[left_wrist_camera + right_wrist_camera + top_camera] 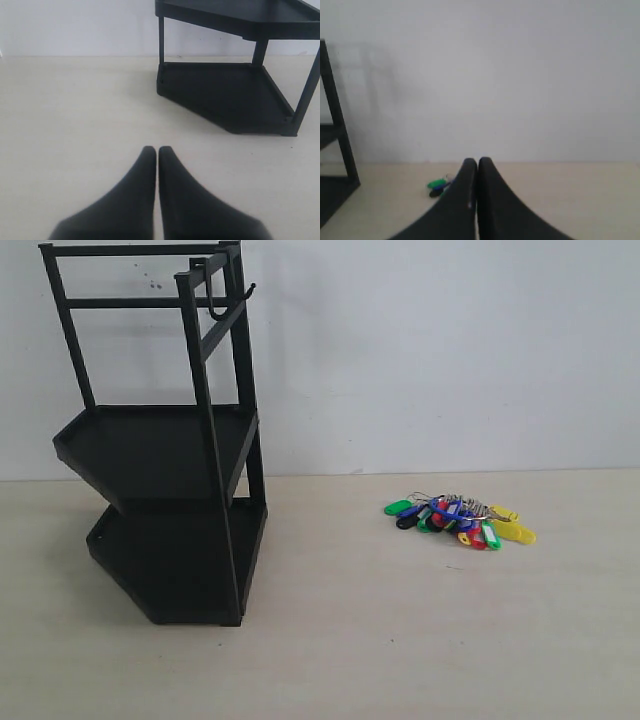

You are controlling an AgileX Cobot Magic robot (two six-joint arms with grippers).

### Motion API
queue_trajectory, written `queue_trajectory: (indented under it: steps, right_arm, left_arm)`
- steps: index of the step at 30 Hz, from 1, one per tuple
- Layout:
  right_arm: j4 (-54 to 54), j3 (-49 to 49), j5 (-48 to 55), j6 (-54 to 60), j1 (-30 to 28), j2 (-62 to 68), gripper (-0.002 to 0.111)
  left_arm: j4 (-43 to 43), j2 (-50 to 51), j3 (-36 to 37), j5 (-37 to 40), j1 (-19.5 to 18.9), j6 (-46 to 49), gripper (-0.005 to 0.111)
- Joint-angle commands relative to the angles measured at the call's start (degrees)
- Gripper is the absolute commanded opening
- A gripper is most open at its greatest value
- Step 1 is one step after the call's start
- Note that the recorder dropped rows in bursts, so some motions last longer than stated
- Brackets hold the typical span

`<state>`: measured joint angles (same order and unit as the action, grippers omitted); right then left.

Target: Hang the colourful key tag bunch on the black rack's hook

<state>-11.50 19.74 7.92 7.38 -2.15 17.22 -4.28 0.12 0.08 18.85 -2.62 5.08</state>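
Note:
The colourful key tag bunch [461, 520] lies flat on the beige table, right of centre in the exterior view. The black rack [165, 440] stands at the left, and its hook [228, 302] juts from the top rail with nothing on it. Neither gripper appears in the exterior view. My left gripper [157, 150] is shut and empty, low over the table, with the rack's lower shelves [227, 95] ahead of it. My right gripper [477, 162] is shut and empty too. A few green and blue tags of the bunch [437, 186] peek out beside its fingers; the rest is hidden.
A white wall [450, 340] runs behind the table. The rack's two angular shelves [150, 445] hold nothing. One rack post [337, 120] shows at the side of the right wrist view.

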Motion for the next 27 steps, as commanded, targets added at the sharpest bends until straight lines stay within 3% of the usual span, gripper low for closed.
queue_trajectory:
  steps: [1, 18, 27]
  right_arm:
    - [-0.6, 1.9, 1.3, -0.5, -0.2, 7.9, 0.000]
    - [-0.7, 2.6, -3.6, 1.5, -0.2, 14.3, 0.000]
    - [-1.2, 19.8, 16.3, 14.7, -0.1, 37.9, 0.000]
  left_arm:
    - [-0.4, -0.1, -0.1, -0.8, -0.2, -0.6, 0.004]
    - [-0.4, -0.1, -0.1, -0.8, -0.2, -0.6, 0.004]
    - [-0.4, -0.1, -0.1, -0.8, -0.2, -0.6, 0.004]
